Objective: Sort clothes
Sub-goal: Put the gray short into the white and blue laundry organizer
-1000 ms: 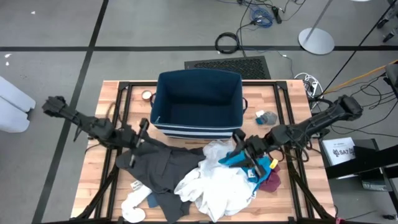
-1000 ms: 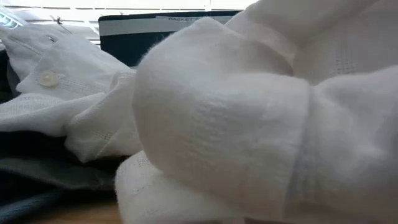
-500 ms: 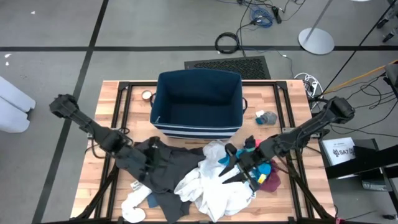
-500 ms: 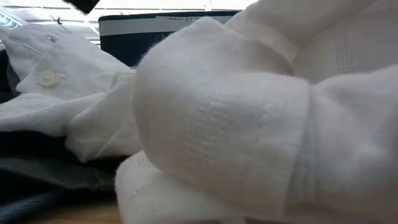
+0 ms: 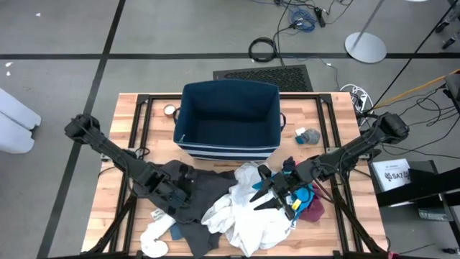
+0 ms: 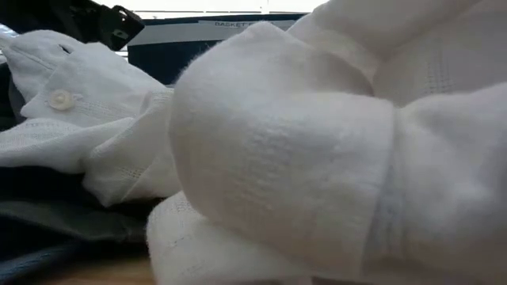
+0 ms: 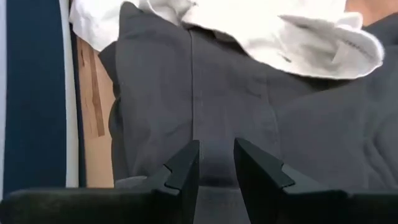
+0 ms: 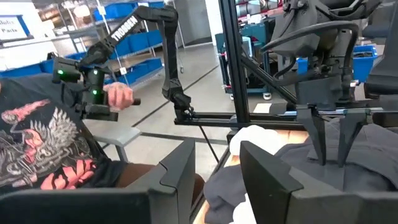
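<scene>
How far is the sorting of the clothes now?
Nothing looks sorted yet: the navy bin appears empty. In hand: the left gripper is down over the dark grey garment, jaws open; the right gripper hovers open over the white pile. The whole heap remains on the table.

The front of the table (image 5: 115, 216) is blocked by heaped clothes (image 5: 237, 208); the middle rear is taken by the navy bin (image 5: 228, 119); bare wood is left beside it.

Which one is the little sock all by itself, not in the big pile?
Find the navy bin on the wooden table. Just to its right lies a small grey-blue sock, alone on bare wood. All the other clothes are heaped together in front of the bin.
</scene>
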{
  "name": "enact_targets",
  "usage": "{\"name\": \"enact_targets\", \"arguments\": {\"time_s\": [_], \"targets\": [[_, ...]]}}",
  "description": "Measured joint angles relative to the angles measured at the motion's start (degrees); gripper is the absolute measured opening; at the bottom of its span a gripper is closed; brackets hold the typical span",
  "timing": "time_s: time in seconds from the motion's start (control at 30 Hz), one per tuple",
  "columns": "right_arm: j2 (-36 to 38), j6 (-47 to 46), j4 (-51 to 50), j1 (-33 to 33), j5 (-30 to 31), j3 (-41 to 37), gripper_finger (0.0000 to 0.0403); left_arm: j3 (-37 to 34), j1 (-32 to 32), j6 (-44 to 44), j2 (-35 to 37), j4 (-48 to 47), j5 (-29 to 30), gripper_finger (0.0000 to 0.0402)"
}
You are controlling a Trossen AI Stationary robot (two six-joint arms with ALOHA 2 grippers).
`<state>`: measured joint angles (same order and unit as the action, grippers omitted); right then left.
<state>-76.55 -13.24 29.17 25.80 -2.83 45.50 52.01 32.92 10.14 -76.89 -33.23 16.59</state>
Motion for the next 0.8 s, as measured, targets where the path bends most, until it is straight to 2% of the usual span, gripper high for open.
{"name": "enact_targets", "arguments": {"time_s": [0.53,0.8], "targets": [[0.0,0.7,-3.0,-1.4,0.0,0.0,0.0116,0.0,0.0,0.0,-3.3,2.9,-0.9,0.0109],[0.0,0.7,-4.1,-1.5,0.0,0.0,0.0116,0.0,0.0,4.6,-4.1,5.0,-1.5,0.0111]]}}
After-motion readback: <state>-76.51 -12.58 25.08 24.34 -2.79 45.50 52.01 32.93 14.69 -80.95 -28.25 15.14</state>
